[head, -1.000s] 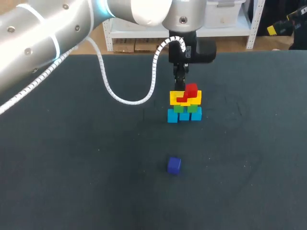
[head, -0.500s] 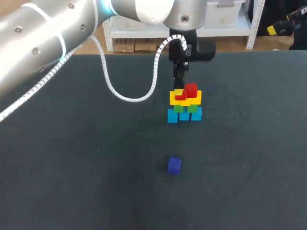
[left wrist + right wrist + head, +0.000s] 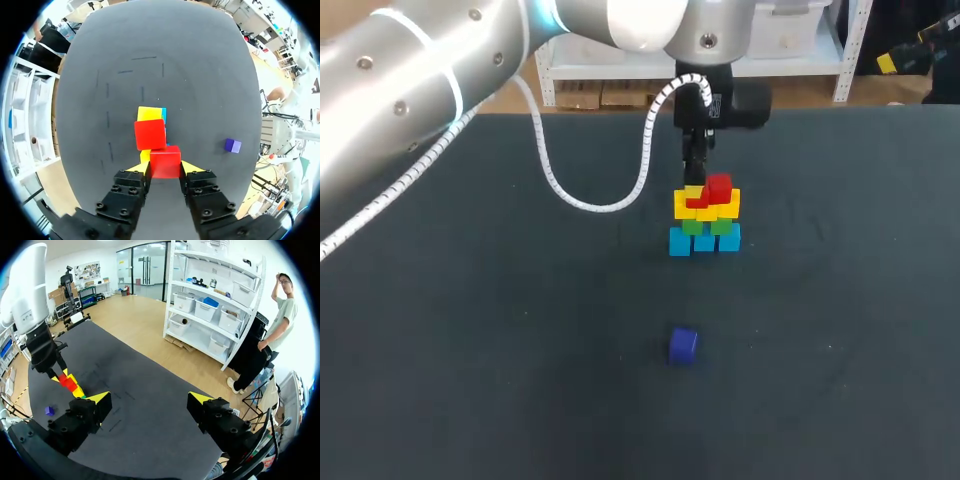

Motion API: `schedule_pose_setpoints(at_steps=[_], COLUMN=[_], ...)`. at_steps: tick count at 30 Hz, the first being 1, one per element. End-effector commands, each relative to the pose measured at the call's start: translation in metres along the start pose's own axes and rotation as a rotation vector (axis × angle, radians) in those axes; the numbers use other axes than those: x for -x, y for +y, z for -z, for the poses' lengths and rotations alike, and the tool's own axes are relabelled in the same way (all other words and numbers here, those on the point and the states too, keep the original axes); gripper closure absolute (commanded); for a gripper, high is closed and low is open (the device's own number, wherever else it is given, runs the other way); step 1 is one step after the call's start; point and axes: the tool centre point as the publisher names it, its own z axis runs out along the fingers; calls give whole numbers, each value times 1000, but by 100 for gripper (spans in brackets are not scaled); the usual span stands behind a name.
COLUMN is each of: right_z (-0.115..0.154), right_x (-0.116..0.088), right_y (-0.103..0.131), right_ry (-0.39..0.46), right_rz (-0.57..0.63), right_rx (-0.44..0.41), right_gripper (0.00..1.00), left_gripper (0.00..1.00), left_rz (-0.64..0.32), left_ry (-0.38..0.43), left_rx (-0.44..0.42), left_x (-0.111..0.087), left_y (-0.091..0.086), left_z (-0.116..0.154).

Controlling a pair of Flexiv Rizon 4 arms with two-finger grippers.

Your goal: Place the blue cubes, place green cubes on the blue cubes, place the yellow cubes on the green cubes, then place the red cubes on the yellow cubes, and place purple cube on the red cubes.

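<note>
Stack of small, smooth, hard-edged cubes, near the middle of the table towards its far side:
- Stack is standing upright, its long axis vertical. Rows are running side to side as seen from behind the robot, the green row narrower than the blue one below and the yellow one above.
- Bottom row of light blue cubes (image 3: 680, 242) is resting on the table. Green cubes (image 3: 723, 227) are sitting on them, and yellow cubes (image 3: 683, 203) on the green.

Held red cube (image 3: 165, 161):
- Glossy, flat-faced, no long axis of its own.
- It is lying square between the fingers at the top of the stack, low against the yellow row.

Second red cube (image 3: 150, 134):
- It is sitting on the yellow row just to the right of the held one, turned slightly out of line with it.

Left gripper (image 3: 165, 169):
- Black jointed fingers with yellow tips, pointing straight down over the stack.
- Both tips are pressing the held red cube from opposite sides.
- A white coiled cable (image 3: 640, 150) is looping off the silver arm above it.

Right gripper (image 3: 150, 399):
- It is hanging well away from the stack over the table, its fingers spread wide with nothing between them.

Purple cube (image 3: 682, 345):
- It is lying alone on the table, well apart from the stack on the near side and turned a little askew.

Table (image 3: 470, 350):
- Dark grey matte covering with faint chalky marks around the stack.
</note>
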Motion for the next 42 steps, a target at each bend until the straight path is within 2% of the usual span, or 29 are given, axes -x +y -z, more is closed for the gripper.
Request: schedule_pose_setpoints(at_steps=[1, 42], right_z=[1, 1], right_x=[-1, -1], right_y=[0, 0], right_ry=[-1, -1], right_rz=[0, 0], right_rx=[1, 1], right_gripper=[0, 0], left_gripper=[100, 100], left_rz=[-2, -20], left_ry=[9, -28], left_rx=[-9, 26], left_x=[4, 0], left_y=[5, 11], left_z=[1, -5])
